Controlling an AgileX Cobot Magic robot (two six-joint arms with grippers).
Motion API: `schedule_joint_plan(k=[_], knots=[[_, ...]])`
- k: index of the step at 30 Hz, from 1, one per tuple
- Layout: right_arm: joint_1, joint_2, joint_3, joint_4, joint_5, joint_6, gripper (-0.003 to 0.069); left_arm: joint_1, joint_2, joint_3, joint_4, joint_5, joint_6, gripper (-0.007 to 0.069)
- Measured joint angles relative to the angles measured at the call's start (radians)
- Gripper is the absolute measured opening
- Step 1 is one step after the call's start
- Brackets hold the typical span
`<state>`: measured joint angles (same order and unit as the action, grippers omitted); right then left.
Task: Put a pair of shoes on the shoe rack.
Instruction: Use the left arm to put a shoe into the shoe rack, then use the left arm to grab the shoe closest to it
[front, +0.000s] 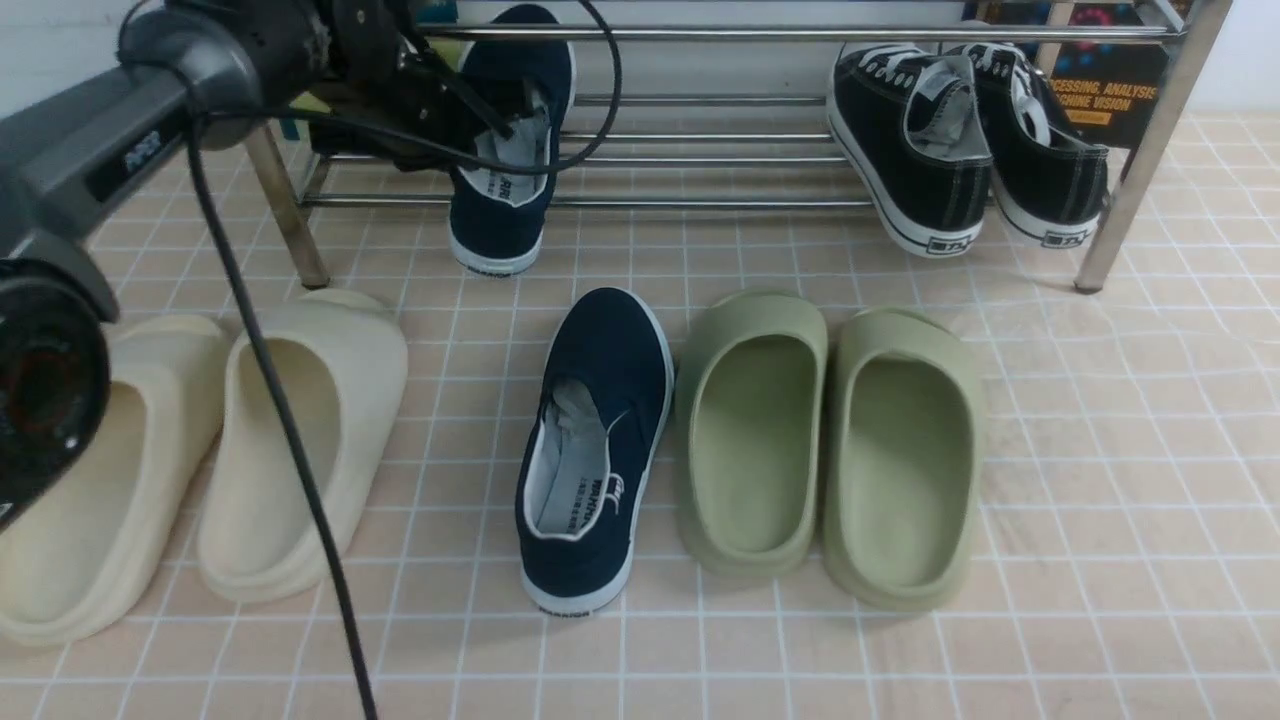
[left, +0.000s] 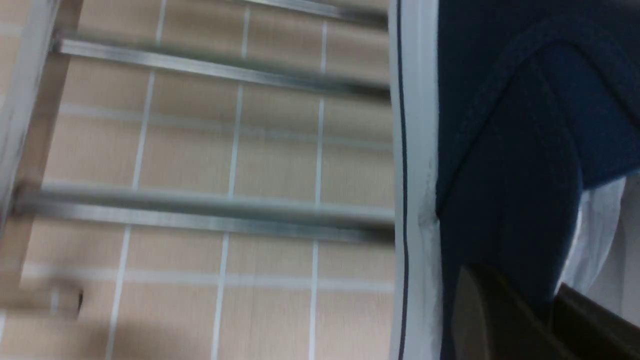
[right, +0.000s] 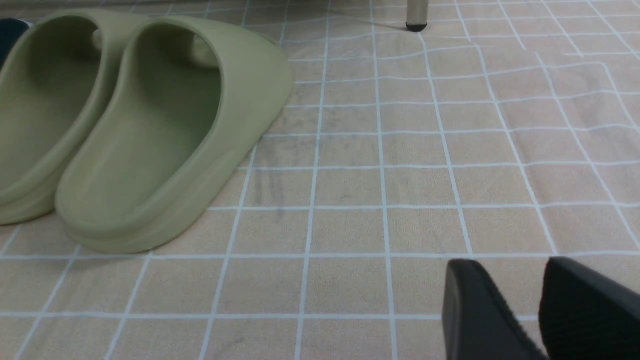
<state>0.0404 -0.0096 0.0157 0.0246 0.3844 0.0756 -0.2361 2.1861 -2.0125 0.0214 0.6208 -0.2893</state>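
One navy slip-on shoe (front: 510, 150) rests tilted on the lower rods of the chrome shoe rack (front: 1135, 190), its heel hanging over the front rod. My left gripper (front: 490, 115) is shut on this shoe's side wall. In the left wrist view the left gripper (left: 515, 280) has one finger on the navy canvas (left: 500, 150) and the other against the white lining, with rack rods (left: 200, 210) beside the sole. The second navy shoe (front: 595, 450) lies on the tiled floor, toe toward the rack. My right gripper (right: 510, 265) hangs open over bare tiles, holding nothing.
Two black lace-up sneakers (front: 915, 140) sit on the rack's right end. Olive slippers (front: 830, 440) (right: 150, 135) lie right of the floor shoe, and cream slippers (front: 290, 440) lie left of it. A rack leg (right: 416, 15) stands beyond the right gripper. The left arm's cable (front: 270, 400) crosses the cream slippers.
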Motion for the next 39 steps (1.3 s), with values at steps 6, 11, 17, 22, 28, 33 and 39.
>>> schedule_joint_plan(k=[6,11,17,22,28,33,39], knots=[[0.0,0.0,0.0,0.0,0.0,0.0,0.0239,0.004,0.082,-0.083,0.071,-0.001,-0.066,0.0084],[0.0,0.0,0.0,0.0,0.0,0.0,0.0239,0.004,0.081,-0.098,0.098,-0.037,-0.096,0.0254],[0.0,0.0,0.0,0.0,0.0,0.0,0.0239,-0.023,-0.032,-0.105,0.11,0.168,-0.025,0.0423],[0.0,0.0,0.0,0.0,0.0,0.0,0.0239,-0.081,-0.167,-0.097,0.108,0.452,0.132,0.045],[0.0,0.0,0.0,0.0,0.0,0.0,0.0239,-0.165,-0.207,0.106,0.08,0.6,0.197,0.044],[0.0,0.0,0.0,0.0,0.0,0.0,0.0239,-0.219,-0.208,0.324,0.063,0.551,0.2,0.043],[0.0,0.0,0.0,0.0,0.0,0.0,0.0239,-0.273,-0.223,0.493,0.036,0.371,0.167,0.0415]])
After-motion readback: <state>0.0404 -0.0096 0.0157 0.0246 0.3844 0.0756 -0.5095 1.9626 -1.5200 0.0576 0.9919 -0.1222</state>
